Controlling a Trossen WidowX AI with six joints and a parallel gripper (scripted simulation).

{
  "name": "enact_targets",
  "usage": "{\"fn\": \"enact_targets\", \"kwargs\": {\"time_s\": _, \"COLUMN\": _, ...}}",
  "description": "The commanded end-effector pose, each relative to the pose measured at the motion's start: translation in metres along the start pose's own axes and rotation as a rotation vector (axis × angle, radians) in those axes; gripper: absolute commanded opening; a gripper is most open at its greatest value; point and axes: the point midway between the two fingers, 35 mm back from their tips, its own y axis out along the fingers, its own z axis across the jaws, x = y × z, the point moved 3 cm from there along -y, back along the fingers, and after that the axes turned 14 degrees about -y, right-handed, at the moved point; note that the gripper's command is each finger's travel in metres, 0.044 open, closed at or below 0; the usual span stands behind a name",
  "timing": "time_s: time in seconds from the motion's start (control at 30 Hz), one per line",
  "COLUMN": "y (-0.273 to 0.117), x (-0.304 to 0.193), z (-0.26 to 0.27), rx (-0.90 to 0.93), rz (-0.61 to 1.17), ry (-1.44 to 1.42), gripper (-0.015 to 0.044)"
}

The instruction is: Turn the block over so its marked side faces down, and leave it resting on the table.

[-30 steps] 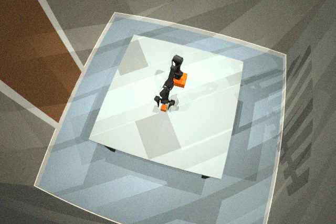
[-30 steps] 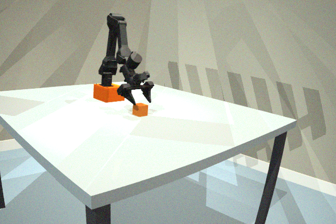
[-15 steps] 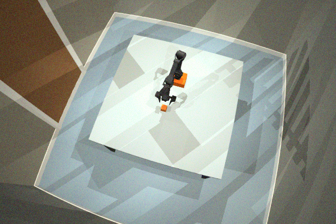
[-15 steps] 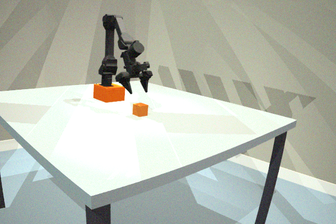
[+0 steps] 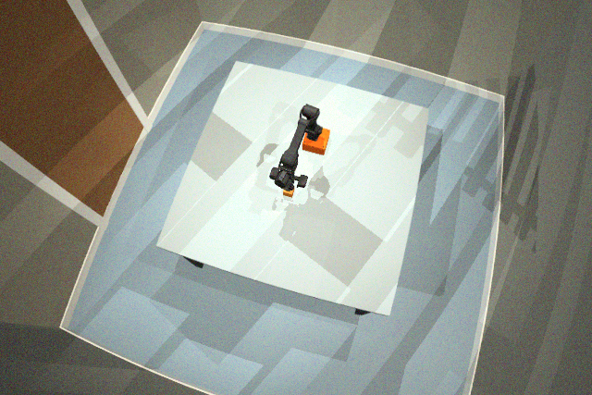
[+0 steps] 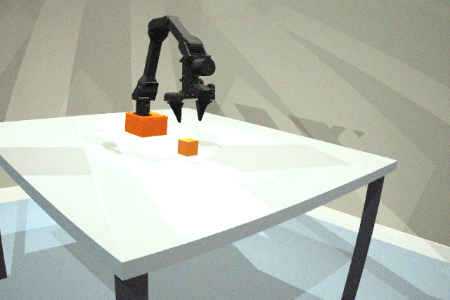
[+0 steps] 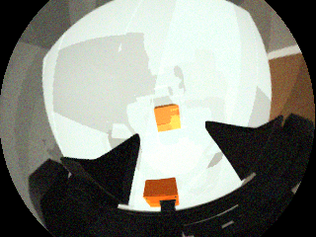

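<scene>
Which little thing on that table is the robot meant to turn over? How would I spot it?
Find the white table, then the dark arm on its big orange base. Below the open tool sits the block, a small orange cube standing alone, far smaller than the base.

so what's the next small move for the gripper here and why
Probably lower straight down around the block. The gripper hangs open and empty above the small orange block, which rests on the white table, apart from the fingers. Whether the marked side is already down cannot be told.

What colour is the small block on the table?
Orange; the block shows best in the exterior view.
</scene>
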Motion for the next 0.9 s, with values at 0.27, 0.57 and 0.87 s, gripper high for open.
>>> {"fn": "enact_targets", "kwargs": {"time_s": 0.27, "y": 0.030, "x": 0.003, "z": 0.000, "rx": 0.016, "rz": 0.089, "ry": -0.002, "gripper": 0.0440}}
{"fn": "enact_targets", "kwargs": {"time_s": 0.57, "y": 0.047, "x": -0.001, "z": -0.001, "rx": 0.016, "rz": 0.089, "ry": -0.002, "gripper": 0.0440}}
{"fn": "enact_targets", "kwargs": {"time_s": 0.87, "y": 0.058, "x": -0.001, "z": -0.001, "rx": 0.016, "rz": 0.089, "ry": -0.002, "gripper": 0.0440}}
